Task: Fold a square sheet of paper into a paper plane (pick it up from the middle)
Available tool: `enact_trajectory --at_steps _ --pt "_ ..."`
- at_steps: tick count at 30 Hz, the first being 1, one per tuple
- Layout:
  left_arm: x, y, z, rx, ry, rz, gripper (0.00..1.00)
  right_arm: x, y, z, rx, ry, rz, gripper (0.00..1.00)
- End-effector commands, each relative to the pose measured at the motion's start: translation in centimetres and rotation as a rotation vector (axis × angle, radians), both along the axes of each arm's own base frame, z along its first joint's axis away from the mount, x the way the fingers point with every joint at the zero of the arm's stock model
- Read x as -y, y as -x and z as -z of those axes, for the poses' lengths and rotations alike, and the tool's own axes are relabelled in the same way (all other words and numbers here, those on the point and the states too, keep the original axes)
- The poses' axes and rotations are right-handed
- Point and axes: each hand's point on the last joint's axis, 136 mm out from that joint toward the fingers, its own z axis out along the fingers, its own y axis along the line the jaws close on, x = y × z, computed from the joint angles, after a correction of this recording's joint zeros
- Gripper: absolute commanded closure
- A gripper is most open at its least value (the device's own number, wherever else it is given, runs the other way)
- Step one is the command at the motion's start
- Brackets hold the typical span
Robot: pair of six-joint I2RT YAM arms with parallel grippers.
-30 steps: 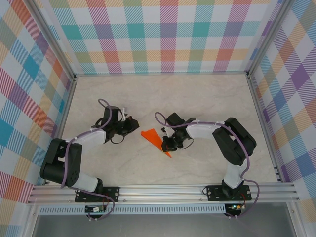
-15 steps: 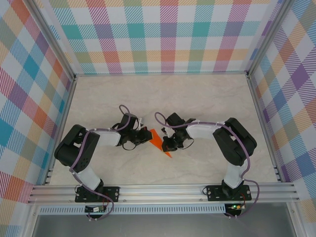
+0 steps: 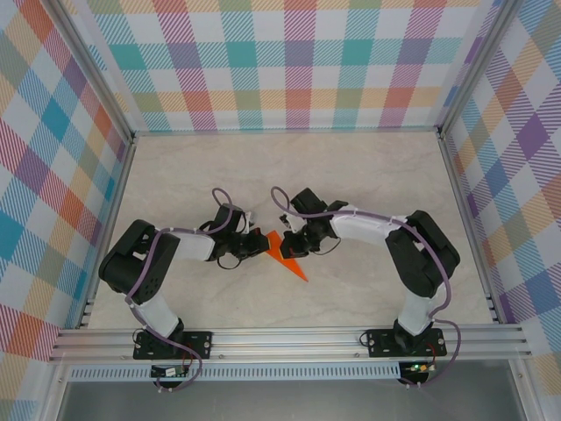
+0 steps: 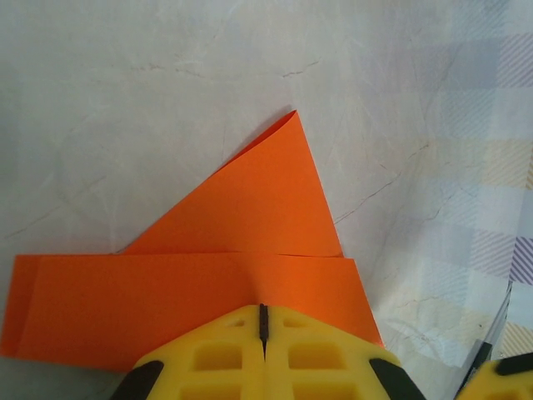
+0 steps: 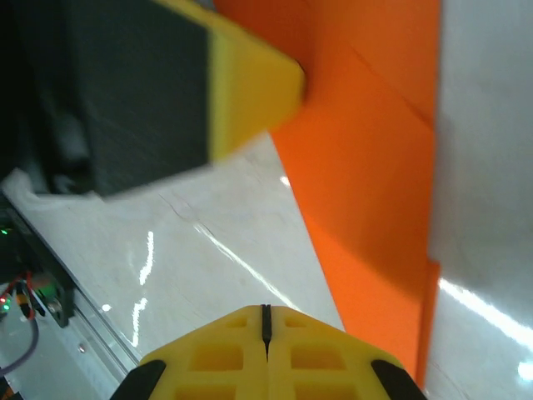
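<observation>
Orange stands out at once: the folded sheet of paper point(image 3: 290, 264) lies flat in the middle of the pale marbled table point(image 3: 368, 184). It is a pointed wedge, and its upper end shows between the left gripper point(image 3: 260, 245) and the right gripper point(image 3: 291, 248).

From the left wrist, the sheet's near edge point(image 4: 250, 250) slips out of sight beneath the yellow fingers point(image 4: 216, 358), which are pressed together with nothing between them. The right gripper's fingers point(image 5: 216, 358) are likewise closed and empty, just beside the paper's edge. In that view the sheet runs off the top of the picture behind a blurred yellow fingertip point(image 5: 250, 87) of the left gripper.

A second ago the left arm sat a little apart from the paper. Now its tip is at the sheet's left edge, and the right gripper has shifted up and to the left.
</observation>
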Motion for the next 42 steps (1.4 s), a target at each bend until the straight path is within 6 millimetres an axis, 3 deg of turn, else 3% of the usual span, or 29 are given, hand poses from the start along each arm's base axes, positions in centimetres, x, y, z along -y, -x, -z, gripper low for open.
enact_trajectory --at_steps 1,7,13,28,38,42 --pt "-1.8 0.6 2.8 -0.043 -0.127 -0.028 1.0 -1.1 -0.5 1.1 0.003 0.012 -0.053 1.0" --pt "-2.8 0.8 4.1 -0.081 -0.197 -0.058 1.0 -1.7 -0.5 3.0 -0.018 0.015 -0.119 1.0" --pt "-3.9 1.0 5.2 -0.12 -0.262 -0.087 1.0 -1.0 0.5 3.9 -0.022 0.021 -0.152 1.0" --pt "-5.6 0.9 6.1 -0.153 -0.388 -0.1 1.0 4.4 4.9 5.2 -0.054 0.051 -0.149 1.0" --pt "-5.1 0.4 5.8 -0.153 -0.375 -0.091 1.0 7.5 7.0 6.0 -0.103 0.048 -0.035 1.0" --pt "-4.3 -0.2 4.7 -0.136 -0.342 -0.076 1.0 7.9 6.8 4.9 -0.082 0.034 0.002 1.0"
